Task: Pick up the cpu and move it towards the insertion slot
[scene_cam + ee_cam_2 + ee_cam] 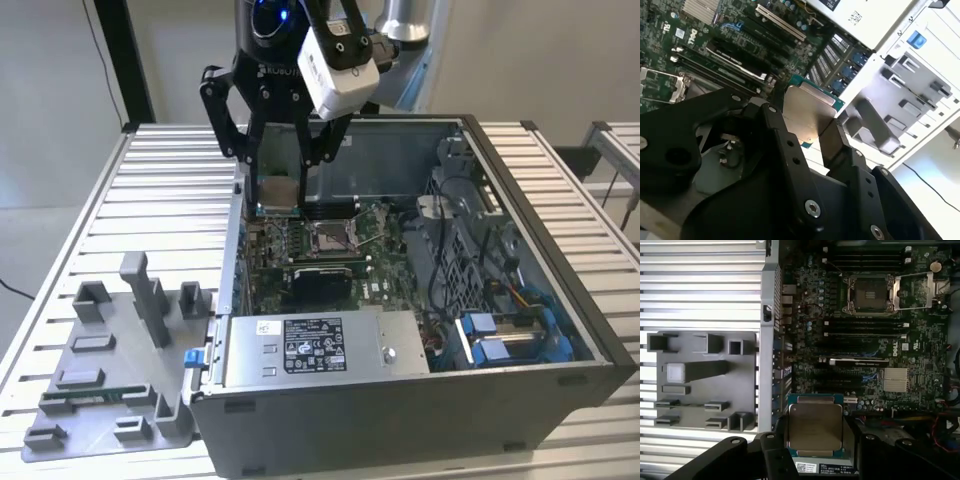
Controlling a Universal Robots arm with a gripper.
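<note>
Exterior view shows the gripper (278,190) clamped on the cpu (278,192), held in the air above the open computer case (520,390) that sits on the bench (170,180). Both wrist views show the chip pinched between the black fingers (832,137), apparently by two opposite edges. The insertion slot (331,237) lies open on the motherboard (920,375), well apart from the chip. A grey tray (110,380) rests near the bench's front corner.

Robot lab – slatted aluminium bench (150,180), opened computer case (420,390), grey fixture tray (110,350).
</note>
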